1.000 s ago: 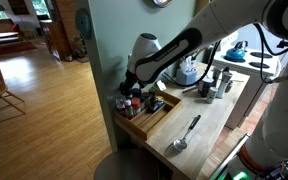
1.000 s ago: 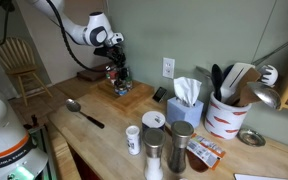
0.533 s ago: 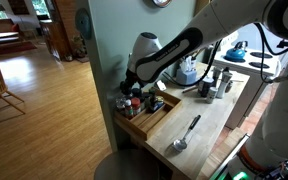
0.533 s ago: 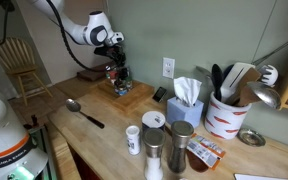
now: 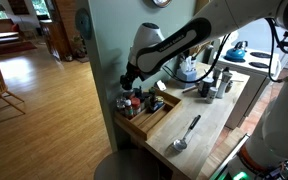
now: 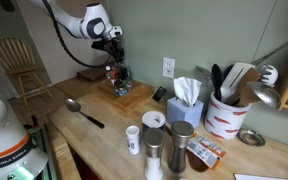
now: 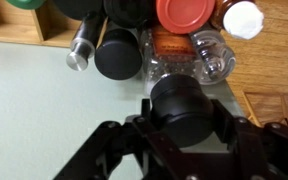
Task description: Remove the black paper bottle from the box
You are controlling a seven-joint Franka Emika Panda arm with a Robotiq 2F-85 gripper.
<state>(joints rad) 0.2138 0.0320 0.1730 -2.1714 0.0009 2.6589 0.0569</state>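
Gripping its sides, the jaws hold the bottle (image 7: 179, 105) clenched at lower centre of the wrist view, just above the jars (image 7: 199, 55) crowding the box (image 5: 162, 110). Paper: likely light and crushable, so squeeze gently on the sides.

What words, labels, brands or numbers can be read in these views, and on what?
No text is readable.
Small printed packet on the wooden counter: print too blurred.
Red-and-white utensil crock: markings too small.
Black round-capped bottle in the gripper: no words readable on its orange label.
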